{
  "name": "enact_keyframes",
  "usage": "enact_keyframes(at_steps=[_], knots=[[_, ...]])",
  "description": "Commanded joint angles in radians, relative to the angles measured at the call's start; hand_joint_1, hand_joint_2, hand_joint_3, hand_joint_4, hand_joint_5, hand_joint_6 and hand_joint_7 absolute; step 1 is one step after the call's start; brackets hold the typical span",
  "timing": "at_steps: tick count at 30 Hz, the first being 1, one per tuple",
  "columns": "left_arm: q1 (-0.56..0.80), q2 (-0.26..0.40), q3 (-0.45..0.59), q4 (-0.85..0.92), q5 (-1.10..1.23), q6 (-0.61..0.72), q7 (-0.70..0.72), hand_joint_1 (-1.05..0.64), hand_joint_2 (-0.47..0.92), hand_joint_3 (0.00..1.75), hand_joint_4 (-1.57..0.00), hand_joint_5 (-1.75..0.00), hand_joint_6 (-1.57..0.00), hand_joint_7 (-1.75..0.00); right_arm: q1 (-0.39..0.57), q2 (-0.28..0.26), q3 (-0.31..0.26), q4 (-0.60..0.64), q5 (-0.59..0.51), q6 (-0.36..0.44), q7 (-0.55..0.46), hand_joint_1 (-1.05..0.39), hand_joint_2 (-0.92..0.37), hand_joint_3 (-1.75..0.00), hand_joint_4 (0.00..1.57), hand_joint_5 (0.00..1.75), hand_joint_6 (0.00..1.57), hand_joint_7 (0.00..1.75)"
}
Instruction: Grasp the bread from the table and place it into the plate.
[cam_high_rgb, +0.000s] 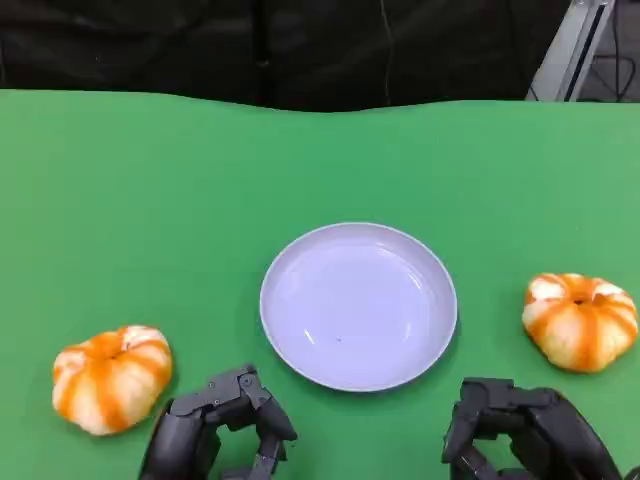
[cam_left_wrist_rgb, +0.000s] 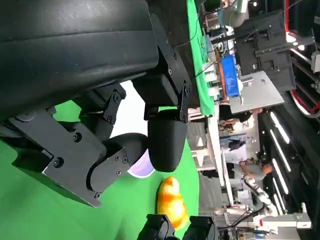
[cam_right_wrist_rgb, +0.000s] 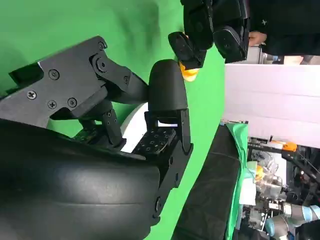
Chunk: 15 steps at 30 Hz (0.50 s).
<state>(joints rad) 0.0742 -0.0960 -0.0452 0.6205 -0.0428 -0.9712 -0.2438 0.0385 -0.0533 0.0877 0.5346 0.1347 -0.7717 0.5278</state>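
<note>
Two breads (cam_high_rgb: 110, 377) (cam_high_rgb: 580, 320) lie outside each empty hand (cam_high_rgb: 225, 425) (cam_high_rgb: 515, 430).

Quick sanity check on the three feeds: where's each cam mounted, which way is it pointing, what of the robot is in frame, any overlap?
Head view: high on the robot, looking down at the plate; left hand and right hand at the near edge.
Left wrist view: behind the left hand, looking across to the right bread.
Right wrist view: behind the right hand, facing the left bread.
Shared: the plate, both breads.
</note>
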Motion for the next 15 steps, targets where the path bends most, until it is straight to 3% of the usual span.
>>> enact_keyframes(at_steps=[1, 11, 12, 13, 14, 15], knots=[[-0.002, 0.013, 0.008, 0.007, -0.012, -0.006, 0.007, -0.08, 0.5, 1.22, -0.85, -1.57, -0.88, -1.29, -0.004, -0.015, -0.006, 0.002, 0.005, -0.001, 0.001, -0.11, -0.61, -0.98, 0.83, 1.55, 0.82, 1.31], [0.0, 0.009, 0.016, -0.015, -0.015, -0.001, 0.019, -0.09, 0.5, 1.21, -0.86, -1.56, -0.9, -1.26, -0.007, -0.013, -0.007, 0.008, 0.008, -0.004, 0.007, -0.11, -0.61, -0.98, 0.83, 1.55, 0.83, 1.3], [0.003, 0.007, 0.02, -0.032, -0.022, 0.006, 0.023, -0.1, 0.58, 1.02, -0.89, -1.21, -0.97, -0.86, -0.008, -0.013, -0.006, 0.01, 0.009, -0.002, 0.008, -0.11, -0.61, -0.98, 0.83, 1.56, 0.83, 1.3], [0.006, 0.005, 0.022, -0.043, -0.026, 0.011, 0.026, -0.11, 0.63, 0.9, -0.93, -1.05, -1.06, -0.6, -0.009, -0.013, -0.006, 0.011, 0.009, -0.002, 0.009, -0.11, -0.61, -0.98, 0.83, 1.56, 0.83, 1.3], [0.007, 0.005, 0.023, -0.051, -0.029, 0.015, 0.028, -0.11, 0.67, 0.83, -0.95, -0.95, -1.13, -0.41, -0.009, -0.013, -0.006, 0.012, 0.01, -0.001, 0.01, -0.12, -0.61, -0.97, 0.83, 1.56, 0.83, 1.3], [0.008, 0.005, 0.022, -0.053, -0.029, 0.017, 0.028, -0.11, 0.68, 0.8, -0.96, -0.91, -1.16, -0.34, -0.009, -0.013, -0.007, 0.012, 0.01, -0.001, 0.01, -0.12, -0.61, -0.97, 0.83, 1.56, 0.83, 1.3]])
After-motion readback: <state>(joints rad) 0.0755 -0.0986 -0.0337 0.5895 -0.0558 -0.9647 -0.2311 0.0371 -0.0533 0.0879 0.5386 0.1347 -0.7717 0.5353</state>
